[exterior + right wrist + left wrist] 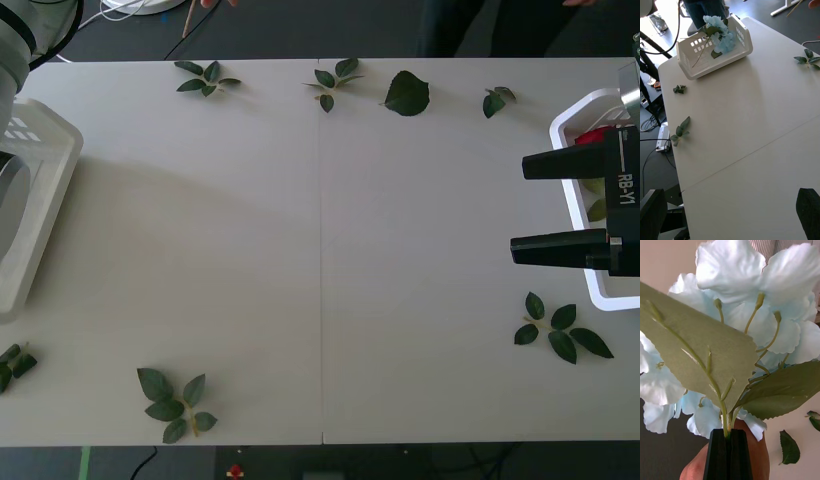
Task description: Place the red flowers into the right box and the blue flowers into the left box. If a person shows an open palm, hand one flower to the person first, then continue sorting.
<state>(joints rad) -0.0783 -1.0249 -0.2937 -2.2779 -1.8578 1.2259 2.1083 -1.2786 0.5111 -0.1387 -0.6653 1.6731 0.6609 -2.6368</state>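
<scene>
White tabletop (320,250) carries scattered leaf sprigs (175,400). At frame right, the right gripper (545,205) hangs open beside the right box (570,190) holding red flowers (592,137). The left gripper (729,438) pinches a blue flower (752,296) stem against a person's hand (752,453). More blue flowers (720,35) lie in the left box (715,56).

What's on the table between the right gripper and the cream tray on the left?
Bare tabletop in the front view between the right gripper and the left box; leaf sprigs sit only near the edges.
</scene>
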